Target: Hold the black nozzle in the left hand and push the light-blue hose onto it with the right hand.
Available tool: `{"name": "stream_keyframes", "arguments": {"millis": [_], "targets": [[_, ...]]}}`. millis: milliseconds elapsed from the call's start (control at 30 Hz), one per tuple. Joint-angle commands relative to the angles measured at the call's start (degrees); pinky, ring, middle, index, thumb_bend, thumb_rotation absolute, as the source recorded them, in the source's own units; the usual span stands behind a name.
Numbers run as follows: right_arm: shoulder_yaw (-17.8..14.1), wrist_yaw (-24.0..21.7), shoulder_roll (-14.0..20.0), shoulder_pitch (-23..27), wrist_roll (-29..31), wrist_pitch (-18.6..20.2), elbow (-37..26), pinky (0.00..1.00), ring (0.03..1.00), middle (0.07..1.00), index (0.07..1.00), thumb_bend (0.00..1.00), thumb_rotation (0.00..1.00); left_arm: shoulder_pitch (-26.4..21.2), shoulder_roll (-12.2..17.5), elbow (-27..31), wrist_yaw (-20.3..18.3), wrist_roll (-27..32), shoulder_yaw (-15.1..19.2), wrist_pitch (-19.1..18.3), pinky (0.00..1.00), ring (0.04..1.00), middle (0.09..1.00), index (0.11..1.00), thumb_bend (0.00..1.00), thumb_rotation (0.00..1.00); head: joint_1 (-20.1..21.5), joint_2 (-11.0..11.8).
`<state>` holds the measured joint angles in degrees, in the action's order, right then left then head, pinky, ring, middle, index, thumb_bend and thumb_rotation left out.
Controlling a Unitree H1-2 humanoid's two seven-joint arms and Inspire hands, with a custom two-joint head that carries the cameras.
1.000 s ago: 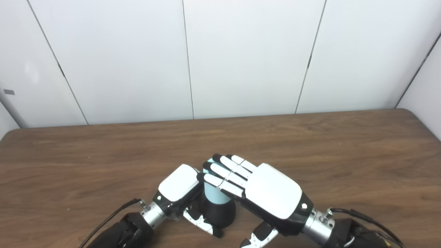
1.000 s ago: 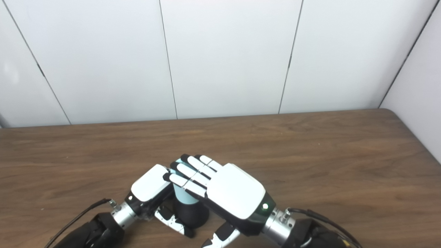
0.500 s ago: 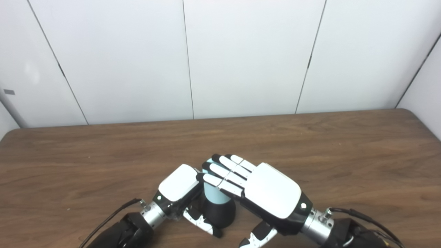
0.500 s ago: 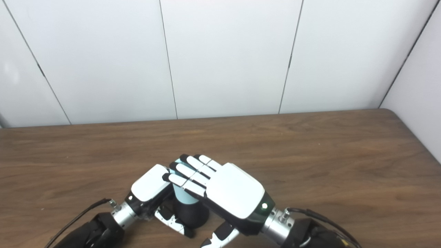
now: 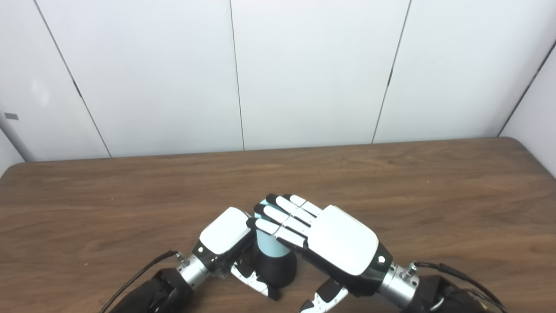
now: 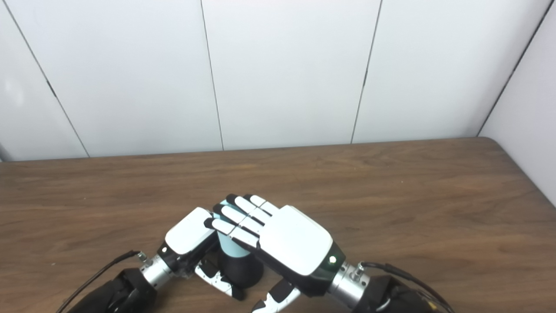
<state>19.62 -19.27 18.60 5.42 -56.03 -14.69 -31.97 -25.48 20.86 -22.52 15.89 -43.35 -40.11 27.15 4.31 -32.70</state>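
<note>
Black at the bottom, pale blue on top: the black nozzle (image 5: pixel 278 270) stands low and centre in the frame on the brown wooden surface (image 5: pixel 434 195), with the light-blue hose (image 5: pixel 266 242) rising straight out of it. So the two are already joined, as far as I can judge; how deep the hose sits, I can't see. Left hand (image 5: pixel 226 241) is tucked against the left side of the stack, its thumb reaching under toward the nozzle's base, fingers hidden behind, so I cannot tell how tightly they close. Right hand (image 5: pixel 323 237) lies flat over the top of the hose, fingers (image 5: pixel 282 217) straight and side by side, laid across it, palm off to the right, gripping nothing. What's left looks like the last bit of the push, then letting go. Watch for tilt.
</note>
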Motion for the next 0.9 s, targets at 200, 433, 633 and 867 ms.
{"name": "stream_keyframes", "arguments": {"millis": [200,433,633,867], "targets": [[1.89,-3.63,2.0,-2.35,-1.41,-0.52,3.14,0.94,0.953,0.947,0.909,0.88,0.85,6.95,-3.18,-5.46,-0.23,0.45,-3.57,-0.27,0.09,0.145,0.471,0.482,0.52,0.0,0.01,-0.05],[2.4,-3.48,2.22,-2.46,-1.61,-0.26,3.54,0.92,0.946,0.949,0.91,0.89,0.85,6.88,-3.18,-5.32,0.04,0.59,-3.74,-0.26,0.09,0.142,0.471,0.482,0.52,0.0,-0.08,-0.06],[2.64,-3.64,2.27,-2.62,-0.69,0.09,3.59,0.93,0.948,0.946,0.904,0.88,0.85,6.97,-3.25,-5.19,-0.05,0.78,-3.6,-0.26,0.09,0.138,0.471,0.482,0.52,0.0,-0.12,-0.17],[3.07,-3.63,2.38,-2.74,-0.93,0.21,3.66,0.92,0.943,0.94,0.905,0.89,0.85,7.08,-3.3,-5.07,-0.31,0.5,-3.36,-0.26,0.09,0.133,0.471,0.482,0.52,0.0,-0.15,-0.15]]}}
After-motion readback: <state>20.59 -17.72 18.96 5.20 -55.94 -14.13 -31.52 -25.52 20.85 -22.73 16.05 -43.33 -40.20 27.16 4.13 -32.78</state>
